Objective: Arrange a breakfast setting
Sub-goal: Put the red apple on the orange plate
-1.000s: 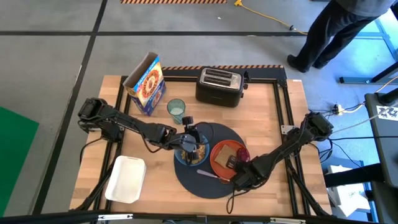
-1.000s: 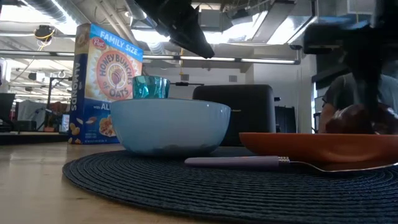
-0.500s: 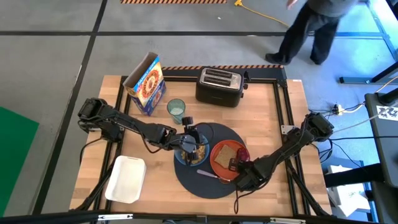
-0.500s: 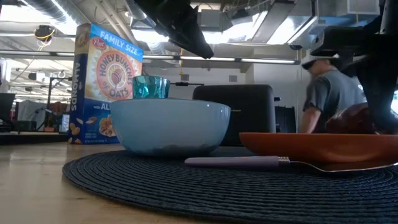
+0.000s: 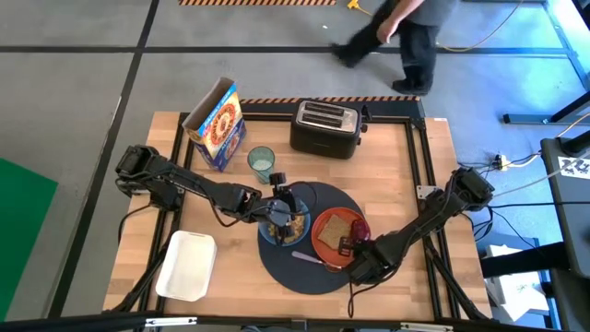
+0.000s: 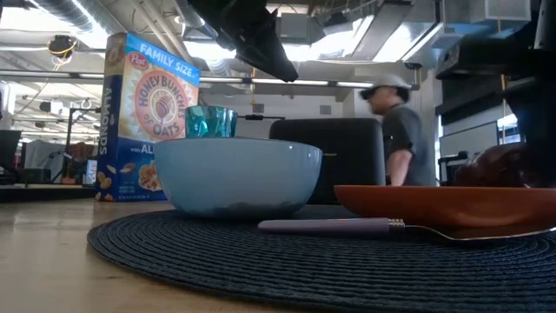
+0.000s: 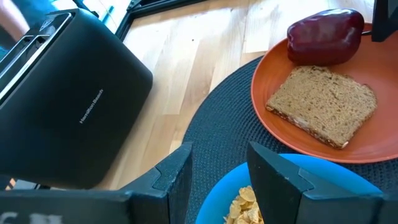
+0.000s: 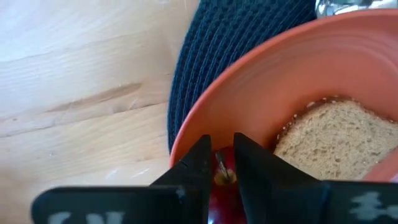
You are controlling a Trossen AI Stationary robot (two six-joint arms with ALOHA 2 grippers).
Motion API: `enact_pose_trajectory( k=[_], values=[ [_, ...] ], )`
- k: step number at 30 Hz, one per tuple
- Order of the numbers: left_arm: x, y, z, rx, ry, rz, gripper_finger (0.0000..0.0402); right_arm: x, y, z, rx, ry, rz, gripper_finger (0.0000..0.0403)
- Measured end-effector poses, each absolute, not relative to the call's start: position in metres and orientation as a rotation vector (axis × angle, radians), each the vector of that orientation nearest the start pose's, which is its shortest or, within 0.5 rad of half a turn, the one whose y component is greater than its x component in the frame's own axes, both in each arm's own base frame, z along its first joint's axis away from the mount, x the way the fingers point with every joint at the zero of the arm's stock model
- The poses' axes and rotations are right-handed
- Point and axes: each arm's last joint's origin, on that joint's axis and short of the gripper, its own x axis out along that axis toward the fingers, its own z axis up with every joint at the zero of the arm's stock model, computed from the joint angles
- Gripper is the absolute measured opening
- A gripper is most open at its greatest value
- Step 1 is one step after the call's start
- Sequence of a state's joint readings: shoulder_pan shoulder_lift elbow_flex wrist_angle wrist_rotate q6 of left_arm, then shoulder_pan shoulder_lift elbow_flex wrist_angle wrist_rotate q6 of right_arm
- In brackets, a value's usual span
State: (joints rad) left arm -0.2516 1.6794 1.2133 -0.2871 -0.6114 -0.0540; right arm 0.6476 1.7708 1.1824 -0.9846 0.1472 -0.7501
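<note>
Round, smooth, firm apple (image 8: 219, 186): best pinched across its middle; right gripper (image 8: 217, 163) nearly together above stem, gripping nothing.

The high view looked straight down on the whole tabletop (image 5: 406, 166) and both arms from well above. The low view sat at tabletop height, very near the round dark mat (image 6: 261, 261), facing level into the room. Each wrist view looked closely past its own gripper. All four views shared the orange-red plate (image 5: 324, 242) on that mat.
</note>
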Motion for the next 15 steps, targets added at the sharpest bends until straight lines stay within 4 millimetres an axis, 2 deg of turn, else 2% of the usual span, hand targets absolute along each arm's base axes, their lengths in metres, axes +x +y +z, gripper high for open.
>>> enact_pose_trajectory(
  k=[5,15],
  values=[
    [0.3539,-0.0738,0.2467,0.266,0.678,0.361,0.0147,0.2511,0.1838,0.1701,-1.24,1.329,0.957,0.006],
    [0.3539,-0.0736,0.2467,0.266,0.678,0.362,0.0147,0.2509,0.1825,0.1684,-1.272,1.349,0.938,0.0057]
  ],
)
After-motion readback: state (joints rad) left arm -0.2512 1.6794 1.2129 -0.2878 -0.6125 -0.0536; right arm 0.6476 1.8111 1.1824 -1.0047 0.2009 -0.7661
